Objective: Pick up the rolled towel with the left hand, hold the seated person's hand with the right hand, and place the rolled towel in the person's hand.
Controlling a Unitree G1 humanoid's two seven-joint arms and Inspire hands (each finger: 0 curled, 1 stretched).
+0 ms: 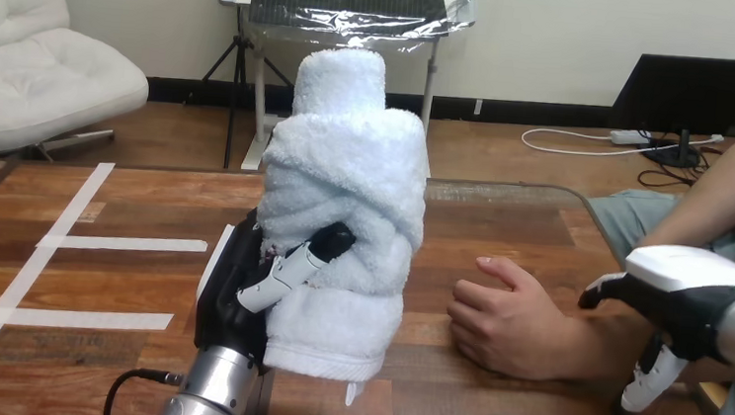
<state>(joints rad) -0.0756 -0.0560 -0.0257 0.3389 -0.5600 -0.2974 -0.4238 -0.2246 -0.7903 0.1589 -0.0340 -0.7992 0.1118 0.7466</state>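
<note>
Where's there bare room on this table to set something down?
Bare wood: the table's left around the white tape strips, and the far edge beyond the person's hand. Crowded: the right side, with the person's hand and right hand close together, and the middle, where the left hand holds the rolled towel.

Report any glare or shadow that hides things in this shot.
Head view: the rolled towel in the left hand is brightly lit, its folds plain. Head view: a pale sheen lies along the table at its far edge. Head view: a soft shadow sits under the person's hand, hiding nothing.
</note>
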